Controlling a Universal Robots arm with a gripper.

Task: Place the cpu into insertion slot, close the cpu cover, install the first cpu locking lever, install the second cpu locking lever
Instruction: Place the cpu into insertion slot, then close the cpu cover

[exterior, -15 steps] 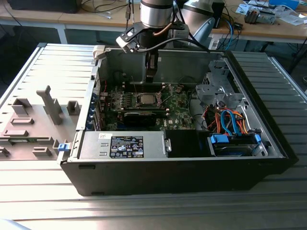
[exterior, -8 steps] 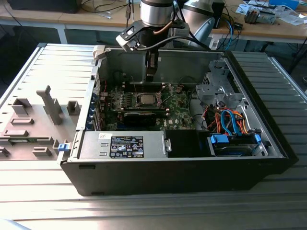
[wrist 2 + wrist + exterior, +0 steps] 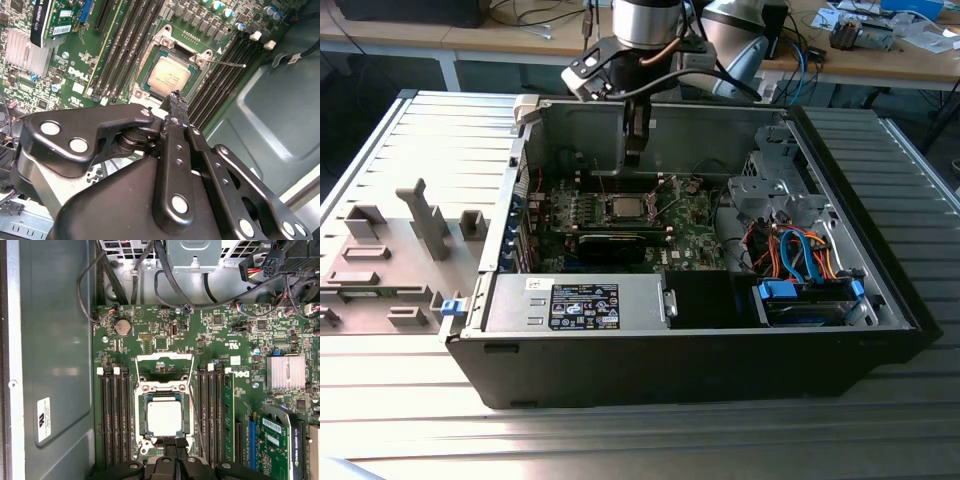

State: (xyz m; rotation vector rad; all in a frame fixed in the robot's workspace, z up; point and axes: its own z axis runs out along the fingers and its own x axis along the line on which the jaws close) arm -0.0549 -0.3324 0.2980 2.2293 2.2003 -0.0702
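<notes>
Black metal fingers [image 3: 176,150] of the claw [image 3: 175,97] were seen pressed tip to tip, gripping only each other, and the claw was held above the green board [image 3: 165,330], near the slot's [image 3: 142,412] edge. The cpu [image 3: 165,419], dull silver and square, was seated flat in the slot. The cover [image 3: 165,356] was tilted up beside it.

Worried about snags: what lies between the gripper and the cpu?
Between gripper and cpu, only the insertion slot's metal edge, in the first wrist view.
</notes>
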